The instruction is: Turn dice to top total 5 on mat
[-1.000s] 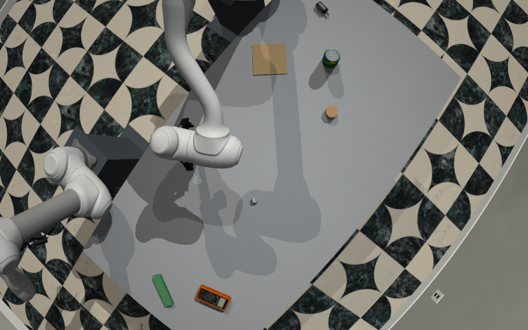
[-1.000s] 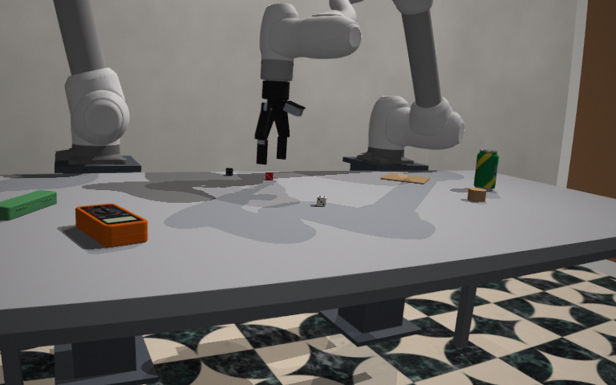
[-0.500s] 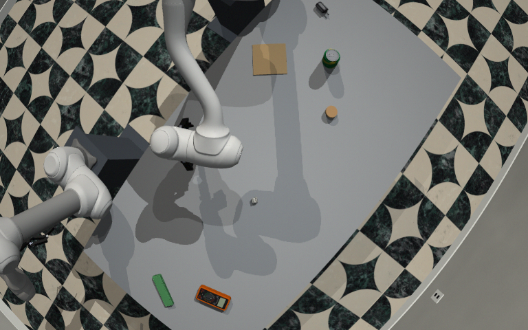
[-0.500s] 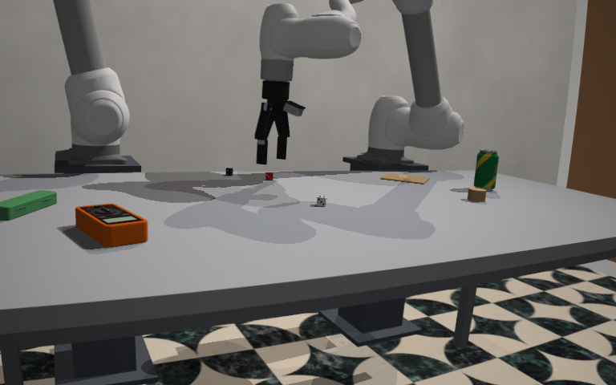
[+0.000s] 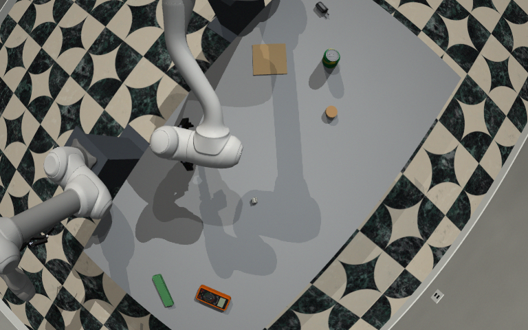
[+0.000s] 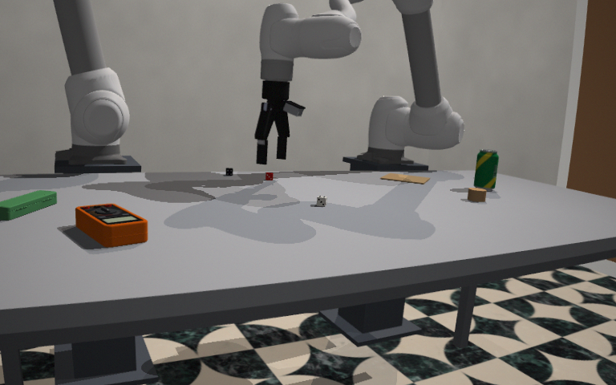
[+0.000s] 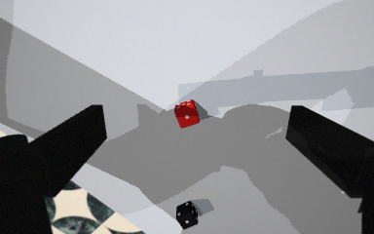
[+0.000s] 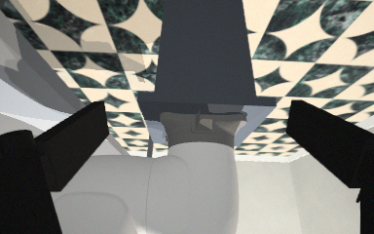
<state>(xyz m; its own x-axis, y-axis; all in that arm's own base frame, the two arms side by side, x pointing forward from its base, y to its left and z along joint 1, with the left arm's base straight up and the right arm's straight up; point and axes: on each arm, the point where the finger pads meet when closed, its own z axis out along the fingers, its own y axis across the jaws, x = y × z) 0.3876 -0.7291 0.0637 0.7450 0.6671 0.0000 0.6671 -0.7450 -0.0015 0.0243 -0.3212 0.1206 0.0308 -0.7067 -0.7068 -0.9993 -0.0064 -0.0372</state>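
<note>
A white die (image 5: 254,201) (image 6: 321,200) sits on the table. A red die (image 6: 269,176) (image 7: 187,114) and a black die (image 6: 229,171) (image 7: 187,214) lie farther back; the left arm hides both in the top view. In the left wrist view the red die's largest visible face has one pip. The tan mat (image 5: 269,59) (image 6: 405,179) bears no die. My left gripper (image 5: 187,144) (image 6: 271,160) (image 7: 197,122) is open and empty, pointing down above the red die. My right gripper (image 5: 36,239) (image 8: 198,117) is open and empty, off the table's edge.
A green can (image 5: 331,58) (image 6: 486,169) and a round wooden block (image 5: 331,112) (image 6: 476,195) stand beside the mat. An orange multimeter (image 5: 213,298) (image 6: 111,224) and a green block (image 5: 162,290) (image 6: 28,204) lie at the opposite end. A small dark object (image 5: 322,7) lies near the far edge.
</note>
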